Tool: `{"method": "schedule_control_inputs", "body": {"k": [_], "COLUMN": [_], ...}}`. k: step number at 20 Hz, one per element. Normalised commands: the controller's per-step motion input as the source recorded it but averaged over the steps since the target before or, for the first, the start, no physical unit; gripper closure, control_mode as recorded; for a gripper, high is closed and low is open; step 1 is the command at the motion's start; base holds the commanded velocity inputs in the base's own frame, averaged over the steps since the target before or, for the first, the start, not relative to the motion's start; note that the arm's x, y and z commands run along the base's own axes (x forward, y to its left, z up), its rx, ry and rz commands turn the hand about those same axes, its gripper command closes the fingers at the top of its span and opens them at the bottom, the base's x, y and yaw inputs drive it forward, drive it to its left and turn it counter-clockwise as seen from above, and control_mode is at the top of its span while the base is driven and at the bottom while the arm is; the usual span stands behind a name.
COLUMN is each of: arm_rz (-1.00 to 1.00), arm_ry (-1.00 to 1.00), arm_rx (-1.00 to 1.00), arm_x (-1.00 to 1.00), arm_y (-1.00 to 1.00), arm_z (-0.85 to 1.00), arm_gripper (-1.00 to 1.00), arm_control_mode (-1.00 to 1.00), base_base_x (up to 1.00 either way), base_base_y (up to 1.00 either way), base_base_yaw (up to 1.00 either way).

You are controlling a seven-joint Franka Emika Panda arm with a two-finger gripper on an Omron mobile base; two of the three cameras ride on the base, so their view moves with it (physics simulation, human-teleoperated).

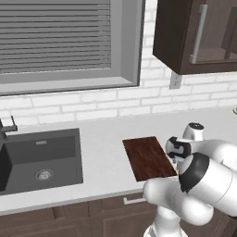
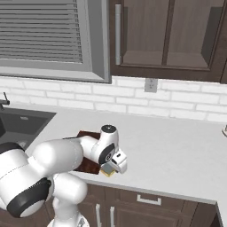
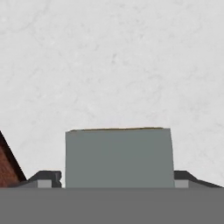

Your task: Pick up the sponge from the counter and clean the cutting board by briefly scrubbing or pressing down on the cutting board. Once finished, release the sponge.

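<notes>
Hand [image 3: 118, 183] straddles sponge [image 3: 119, 157] on worktop [image 3: 109, 65], clamp state unclear; grasp step, next likely lift to board [image 1: 148, 157].

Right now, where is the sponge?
The sponge sits between the gripper fingertips in the hand view, over the light counter just right of the cutting board, near the counter's front edge.
</notes>
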Motion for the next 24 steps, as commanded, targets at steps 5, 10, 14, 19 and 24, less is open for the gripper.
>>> {"method": "schedule_control_inputs", "body": {"k": [5, 10, 14, 19, 24], "arm_rz": [0.00, 0.00, 0.09, 0.15, 0.14], "arm_ry": [0.00, 0.00, -0.05, -0.02, 0.00], "arm_rx": [0.00, 0.00, 0.00, 0.00, -0.01], "arm_x": [0.00, 0.00, -0.07, -0.01, 0.00], "arm_y": [0.02, 0.00, 0.00, 0.11, 0.24], "arm_z": [0.00, 0.06, 0.52, 0.42, 0.09], "arm_gripper": [1.00, 1.00, 1.00, 1.00, 1.00], "arm_control_mode": [-1.00, -1.00, -1.00, -1.00, -1.00], "base_base_x": [0.00, 0.00, 0.00, 0.00, 0.00], "base_base_y": [0.00, 0.00, 0.00, 0.00, 0.00], "base_base_yaw": [0.00, 0.00, 0.00, 0.00, 0.00]}}
